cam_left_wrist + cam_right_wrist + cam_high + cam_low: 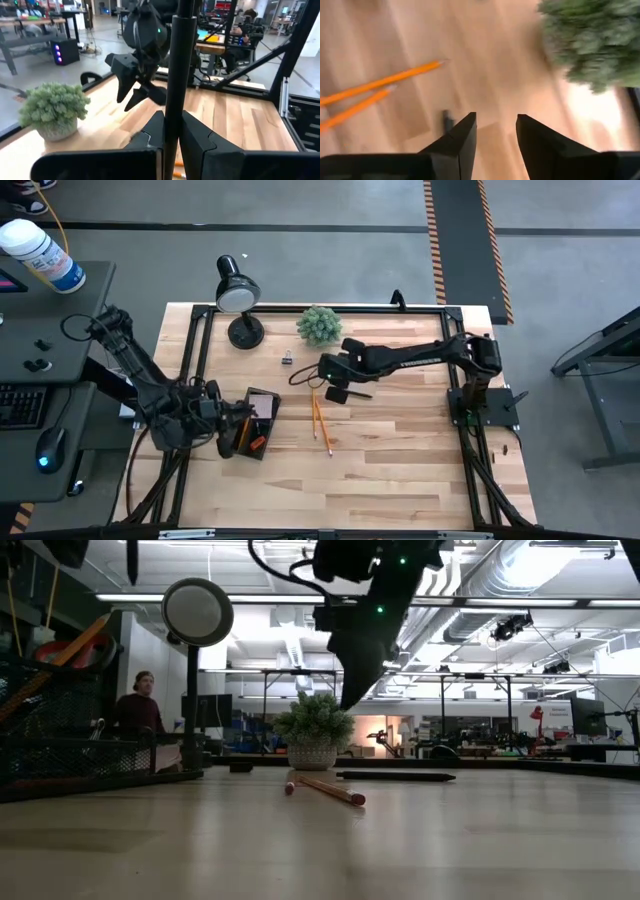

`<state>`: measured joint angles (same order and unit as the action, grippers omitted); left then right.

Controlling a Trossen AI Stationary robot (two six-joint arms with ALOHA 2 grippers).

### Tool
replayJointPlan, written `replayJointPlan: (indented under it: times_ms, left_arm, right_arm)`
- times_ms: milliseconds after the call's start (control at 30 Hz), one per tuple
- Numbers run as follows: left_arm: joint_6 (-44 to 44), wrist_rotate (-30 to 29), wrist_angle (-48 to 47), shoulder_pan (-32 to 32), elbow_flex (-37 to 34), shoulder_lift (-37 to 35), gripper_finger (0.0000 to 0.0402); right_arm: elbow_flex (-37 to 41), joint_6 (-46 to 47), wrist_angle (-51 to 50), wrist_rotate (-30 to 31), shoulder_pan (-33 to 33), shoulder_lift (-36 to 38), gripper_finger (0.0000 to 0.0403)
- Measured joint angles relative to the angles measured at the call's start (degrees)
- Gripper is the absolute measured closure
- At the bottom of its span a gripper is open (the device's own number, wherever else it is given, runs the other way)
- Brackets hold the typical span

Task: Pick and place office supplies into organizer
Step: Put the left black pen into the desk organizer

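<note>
The right gripper hangs over the middle of the desk with its jaws partly apart and nothing between them. It sits above a dark pen lying flat on the wood, probably lining up to take it. Just beside it two thin yellow-orange pencils lie side by side, slim and smooth, likely to roll. Farther back stand a spiky green plant in a pale pot, a small black binder clip and a black lamp with a round base.

The left gripper has its jaws closed on a slim dark rod, upright, apparently a pen held for dropping in. It hovers at the black mesh organizer on the desk's left, where an orange-tipped item already rests.
</note>
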<state>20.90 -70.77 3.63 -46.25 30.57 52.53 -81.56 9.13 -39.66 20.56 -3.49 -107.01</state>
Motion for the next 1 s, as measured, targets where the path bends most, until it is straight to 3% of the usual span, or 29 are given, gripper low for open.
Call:
replayJointPlan:
  times_ms: [367,633,1000]
  left_arm:
    - [23.5,0.7,-18.0,-8.3,0.0,-0.2,0.0389]
    - [28.3,1.1,-20.3,-14.3,0.0,-0.3,0.0396]
    - [47.5,3.5,-40.5,-16.0,0.0,-0.2,0.0396]
  right_arm:
    - [0.0,-3.0,11.0,-7.4,-0.2,0.0,0.0274]
    - [0.0,-2.7,11.3,-7.5,-0.3,0.0,0.0274]
    - [0.0,-2.5,12.7,-7.5,-0.2,0.0,0.0273]
